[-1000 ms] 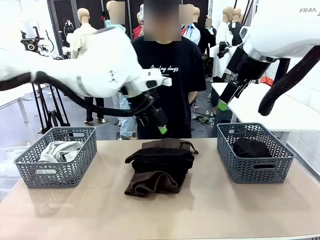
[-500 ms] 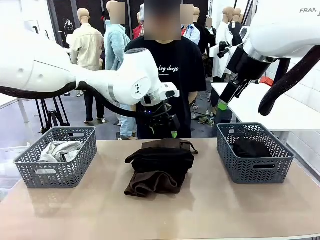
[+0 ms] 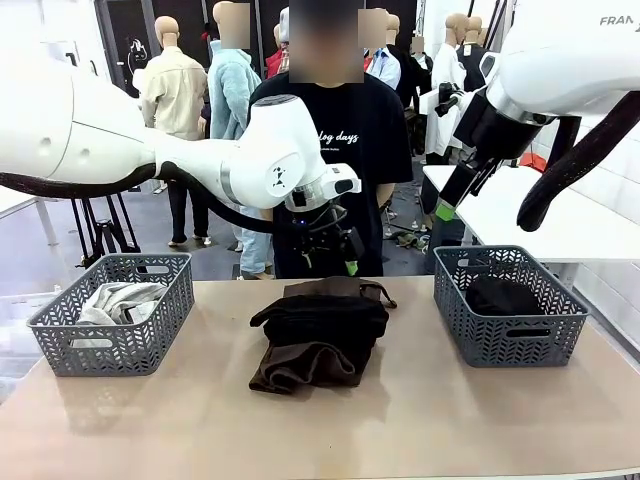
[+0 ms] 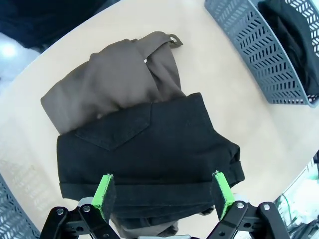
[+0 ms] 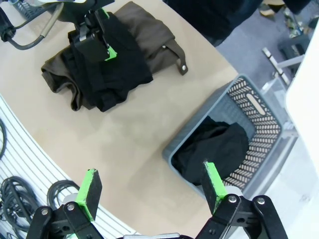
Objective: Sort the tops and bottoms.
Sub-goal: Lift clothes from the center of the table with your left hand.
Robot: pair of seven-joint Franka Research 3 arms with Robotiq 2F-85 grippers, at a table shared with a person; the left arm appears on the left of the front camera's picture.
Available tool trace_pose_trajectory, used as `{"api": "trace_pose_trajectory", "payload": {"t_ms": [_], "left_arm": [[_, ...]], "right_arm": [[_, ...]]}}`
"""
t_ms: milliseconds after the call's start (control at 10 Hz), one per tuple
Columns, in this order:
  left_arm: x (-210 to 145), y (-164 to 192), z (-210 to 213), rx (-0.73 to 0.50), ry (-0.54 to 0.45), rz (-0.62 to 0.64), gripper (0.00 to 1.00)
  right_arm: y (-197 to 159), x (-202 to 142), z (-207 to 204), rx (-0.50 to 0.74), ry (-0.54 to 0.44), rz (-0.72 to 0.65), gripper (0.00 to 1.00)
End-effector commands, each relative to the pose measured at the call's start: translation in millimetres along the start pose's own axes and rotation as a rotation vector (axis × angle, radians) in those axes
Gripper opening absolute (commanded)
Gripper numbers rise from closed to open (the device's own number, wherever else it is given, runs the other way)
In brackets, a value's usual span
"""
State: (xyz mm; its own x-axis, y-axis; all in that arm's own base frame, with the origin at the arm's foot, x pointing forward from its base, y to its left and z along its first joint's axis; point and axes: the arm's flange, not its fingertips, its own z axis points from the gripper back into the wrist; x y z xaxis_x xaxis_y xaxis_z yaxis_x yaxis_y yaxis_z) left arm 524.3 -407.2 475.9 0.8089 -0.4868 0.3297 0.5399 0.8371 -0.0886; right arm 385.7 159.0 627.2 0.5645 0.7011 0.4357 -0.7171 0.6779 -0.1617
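Black garment (image 4: 149, 144) lies beneath the spread, empty jaws of our left gripper (image 4: 162, 177), long axis running finger to finger; our right gripper (image 5: 149, 169), likewise spread, hangs well apart.

Blk garment (image 3: 320, 318) folded atop brown one (image 3: 300, 368), centre; other blk (image 3: 503, 295) rt, pale (image 3: 118, 300) lt.

Left basket (image 3: 110, 345) and right basket (image 3: 500, 345), apparently plastic, sit on the table (image 3: 450, 420).
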Motion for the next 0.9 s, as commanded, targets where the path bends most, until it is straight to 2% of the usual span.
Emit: {"api": "trace_pose_trajectory", "payload": {"t_ms": [0, 400, 600, 800], "left_arm": [[1, -14, 4, 0.080, 0.032, 0.128, 1.00], [-2, -33, -18, 0.145, 0.135, 0.255, 1.00], [0, -32, -25, 0.109, 0.107, 0.290, 1.00], [2, -31, -34, 0.140, 0.109, 0.320, 1.00]], "right_arm": [[-1, -1, -1, 0.001, 0.005, -0.002, 1.00], [-1, -1, -1, 0.001, 0.005, -0.002, 1.00], [-1, -1, -1, 0.001, 0.005, -0.002, 1.00], [-1, -1, -1, 0.001, 0.005, -0.002, 1.00]]}}
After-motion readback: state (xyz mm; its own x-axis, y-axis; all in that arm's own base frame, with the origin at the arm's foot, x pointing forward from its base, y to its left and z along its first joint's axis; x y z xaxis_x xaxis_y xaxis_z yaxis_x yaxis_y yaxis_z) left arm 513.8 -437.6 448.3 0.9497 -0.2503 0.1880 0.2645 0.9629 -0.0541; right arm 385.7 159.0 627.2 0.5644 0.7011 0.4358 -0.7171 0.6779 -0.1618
